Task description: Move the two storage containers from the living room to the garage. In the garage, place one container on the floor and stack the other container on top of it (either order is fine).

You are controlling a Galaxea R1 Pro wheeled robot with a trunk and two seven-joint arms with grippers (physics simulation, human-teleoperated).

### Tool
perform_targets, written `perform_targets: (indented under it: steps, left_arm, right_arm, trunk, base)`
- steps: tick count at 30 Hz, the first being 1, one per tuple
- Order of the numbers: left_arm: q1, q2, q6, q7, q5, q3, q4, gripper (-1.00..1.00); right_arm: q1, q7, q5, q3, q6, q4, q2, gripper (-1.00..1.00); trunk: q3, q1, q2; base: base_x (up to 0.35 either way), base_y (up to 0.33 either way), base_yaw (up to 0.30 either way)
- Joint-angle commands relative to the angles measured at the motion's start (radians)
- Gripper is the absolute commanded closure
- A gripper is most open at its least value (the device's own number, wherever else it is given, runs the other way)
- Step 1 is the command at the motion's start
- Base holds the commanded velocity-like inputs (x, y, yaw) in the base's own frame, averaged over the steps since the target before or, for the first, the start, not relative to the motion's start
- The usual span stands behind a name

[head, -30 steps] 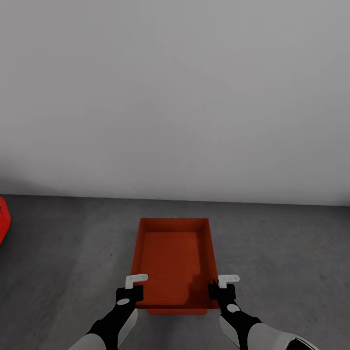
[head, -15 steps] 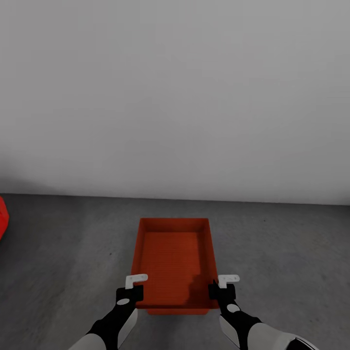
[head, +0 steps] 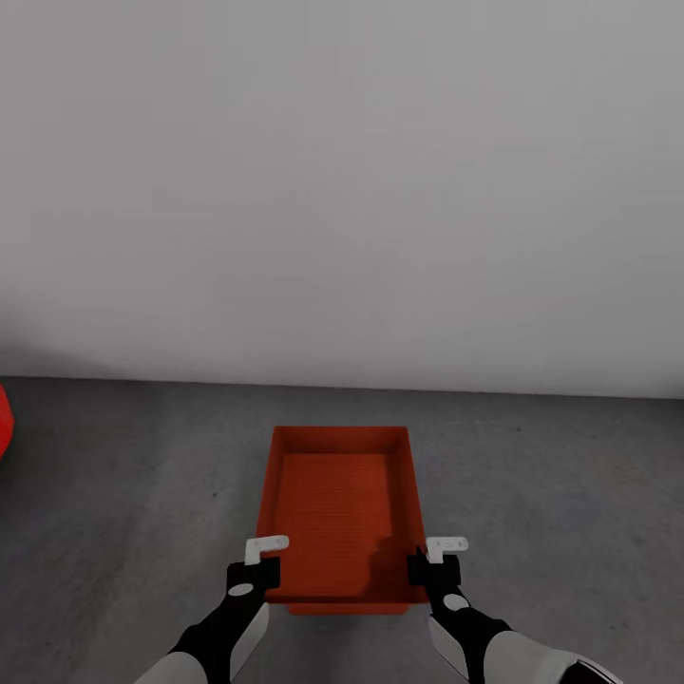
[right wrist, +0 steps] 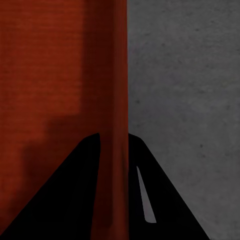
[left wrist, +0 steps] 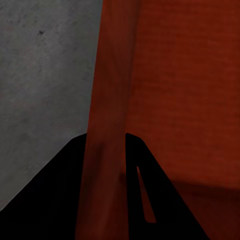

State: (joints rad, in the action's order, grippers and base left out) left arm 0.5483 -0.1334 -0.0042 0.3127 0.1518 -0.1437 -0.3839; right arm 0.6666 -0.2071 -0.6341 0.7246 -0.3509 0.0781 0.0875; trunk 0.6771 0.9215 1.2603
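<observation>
Head view: 1 orange-red storage container is sitting in front of the robot, over the dark grey concrete floor and close to the pale grey wall. Its long axis is running away from the camera, and its open top is exposing the finely ribbed bottom. A thin orange-red edge is showing just beneath its near end; whether this belongs to a 2nd container underneath cannot be determined. A small red patch is showing at the left edge of this view, too cropped to identify.

The left gripper is gripping the container's left long wall near the near corner. The right gripper is gripping the right long wall at the matching position.

Left wrist view: the left gripper is clamping the thin container wall, with 1 black finger on the outer side and 1 on the inner side, both closed against the wall. The ribbed bottom is lying to 1 side of the wall and the speckled floor to the other.

Right wrist view: the right gripper is clamping the opposite wall in the same manner, with its fingers closed on both faces of the wall and the floor lying beyond it
</observation>
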Motion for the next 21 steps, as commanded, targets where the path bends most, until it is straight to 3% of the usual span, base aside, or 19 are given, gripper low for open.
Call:
perform_targets:
  steps: [1,21]
  left_arm:
    - [0.001,0.035,0.0,0.016,0.005,0.044,-0.001,1.0]
    - [0.001,0.036,0.001,0.016,0.005,0.044,0.002,1.0]
  right_arm:
    - [0.001,0.001,-0.01,-0.042,-0.008,0.0,-0.007,1.0]
    - [0.001,0.002,-0.01,-0.042,-0.008,0.0,-0.008,1.0]
  trunk:
    - [0.004,0.004,0.008]
    - [0.067,0.081,0.148]
  base:
    - [0.0,0.0,0.0]
    - [0.0,0.0,0.0]
